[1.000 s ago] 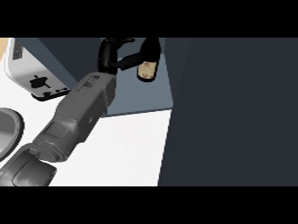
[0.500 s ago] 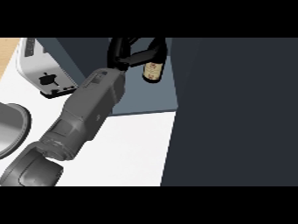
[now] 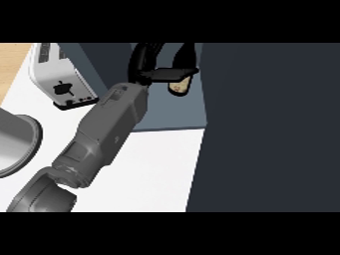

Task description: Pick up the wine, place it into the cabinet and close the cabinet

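Since the earlier frame the arm has swung further right, while the wine [image 3: 178,87] stays in place on the cabinet's grey floor [image 3: 169,117]; the left hand [image 3: 158,67] is open next to the bottle, beside the dark cabinet door [image 3: 275,129]; brushing the bottle while drawing back could topple it; the toaster [image 3: 61,74] stands well clear.

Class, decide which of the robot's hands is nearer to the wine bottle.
Left. The left hand is open next to the wine bottle in the cabinet; the right hand is not in view.
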